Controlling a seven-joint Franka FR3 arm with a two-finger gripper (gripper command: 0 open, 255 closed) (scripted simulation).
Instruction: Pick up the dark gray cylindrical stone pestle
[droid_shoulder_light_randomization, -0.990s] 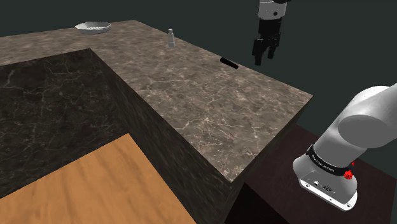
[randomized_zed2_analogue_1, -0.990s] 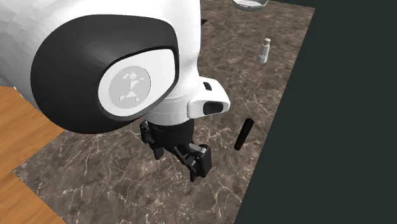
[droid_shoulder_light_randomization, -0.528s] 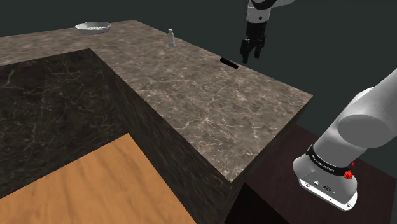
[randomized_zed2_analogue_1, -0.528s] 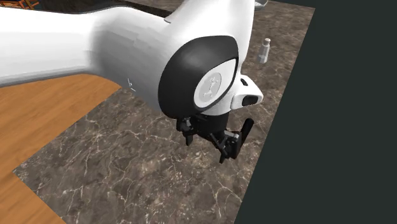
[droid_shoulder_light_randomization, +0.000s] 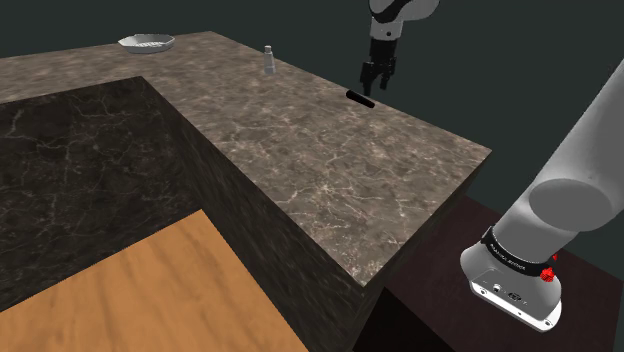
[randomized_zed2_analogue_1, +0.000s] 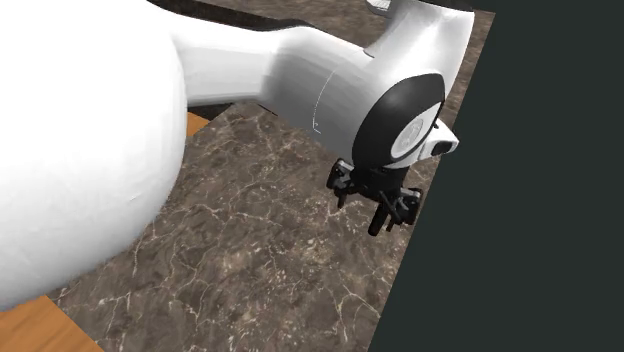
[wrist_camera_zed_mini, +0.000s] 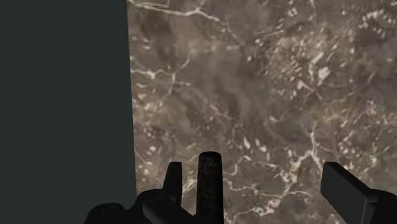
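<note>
Wrist view: my gripper (wrist_camera_zed_mini: 254, 173) is spread wide with nothing in it. Pestle (wrist_camera_zed_mini: 210, 186) lies on the counter (wrist_camera_zed_mini: 267, 83) between the fingers (wrist_camera_zed_mini: 173, 181), off-centre: just beside one finger and well apart from the other. Can't tell if it touches the near one. It's dark and speckled, with its rounded end pointing away from my hand, and it runs parallel to the counter edge and near it. Past that edge is flat dark background. Shoulder view: gripper (droid_shoulder_light_randomization: 375, 82) points down and hangs just above the pestle (droid_shoulder_light_randomization: 360, 97), which lies flat by the counter's (droid_shoulder_light_randomization: 330, 150) far edge, toward that view's upper right. Shaker (droid_shoulder_light_randomization: 268, 60) stands upright further along the same edge, well apart from the pestle. Bowl (droid_shoulder_light_randomization: 146, 42) sits at the far corner, upper left. Stand (droid_shoulder_light_randomization: 510, 285) is at lower right, wood floor (droid_shoulder_light_randomization: 140, 290) at lower left. Second exterior view: my arm (randomized_zed2_analogue_1: 120, 130) covers much of the picture. Gripper (randomized_zed2_analogue_1: 375, 207) sits low over the counter (randomized_zed2_analogue_1: 250, 260) by its right edge, and the pestle (randomized_zed2_analogue_1: 376, 228) pokes out under it.
</note>
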